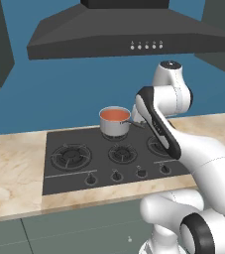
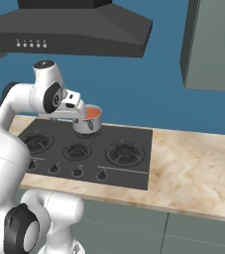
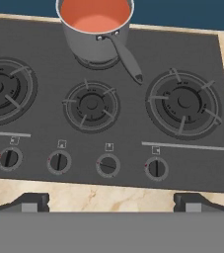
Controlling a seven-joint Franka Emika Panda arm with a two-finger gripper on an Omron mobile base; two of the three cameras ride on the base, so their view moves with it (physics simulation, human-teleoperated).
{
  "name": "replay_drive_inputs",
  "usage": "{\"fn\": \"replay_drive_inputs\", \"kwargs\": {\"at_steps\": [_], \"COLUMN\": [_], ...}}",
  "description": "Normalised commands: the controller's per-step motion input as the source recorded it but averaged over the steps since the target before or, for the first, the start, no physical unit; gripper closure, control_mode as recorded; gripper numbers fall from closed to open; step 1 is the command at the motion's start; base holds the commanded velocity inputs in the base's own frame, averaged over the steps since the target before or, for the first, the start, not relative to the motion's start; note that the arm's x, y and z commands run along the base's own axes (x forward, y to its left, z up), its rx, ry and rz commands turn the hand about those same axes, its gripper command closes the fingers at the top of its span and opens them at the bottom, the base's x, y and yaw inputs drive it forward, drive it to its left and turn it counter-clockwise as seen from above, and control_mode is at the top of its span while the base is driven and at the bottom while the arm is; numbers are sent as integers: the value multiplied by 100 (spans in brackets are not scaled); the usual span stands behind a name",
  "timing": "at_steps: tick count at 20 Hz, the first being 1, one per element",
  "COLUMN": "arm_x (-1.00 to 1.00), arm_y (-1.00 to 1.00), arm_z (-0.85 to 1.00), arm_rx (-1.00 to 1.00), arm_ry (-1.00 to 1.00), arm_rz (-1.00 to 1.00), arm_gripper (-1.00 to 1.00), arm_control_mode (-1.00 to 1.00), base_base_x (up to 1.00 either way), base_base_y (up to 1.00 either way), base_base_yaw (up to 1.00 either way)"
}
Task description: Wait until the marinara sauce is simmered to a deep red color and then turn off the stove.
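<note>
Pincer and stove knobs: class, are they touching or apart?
Apart. In the hand view the open pincer hangs over the counter edge, with bare stove surface between it and the knobs.

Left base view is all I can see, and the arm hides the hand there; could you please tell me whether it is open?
Observer: Yes, the hand is open, its fingertips wide apart, hovering short of the knob row and touching nothing.
Operator: Thank you. Could you also say which knob is turned?
Observer: In the hand view, the third knob from the left lies sideways, while the other three knobs stand upright.
</note>
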Motion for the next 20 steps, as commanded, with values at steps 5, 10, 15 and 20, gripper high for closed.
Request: {"fn": "replay_drive_inputs", "kwargs": {"at_steps": [5, 10, 15, 20], "arm_x": [0, 0, 0, 0], "arm_y": [0, 0, 0, 0], "arm_z": [0, 0, 0, 0], "arm_rx": [0, 0, 0, 0], "arm_ry": [0, 0, 0, 0], "arm_rz": [0, 0, 0, 0], "arm_gripper": [-100, -100, -100, -100], "arm_control_mode": [-100, -100, -100, -100], "base_base_x": [0, 0, 0, 0], "base_base_y": [0, 0, 0, 0], "base_base_yaw": [0, 0, 0, 0]}}
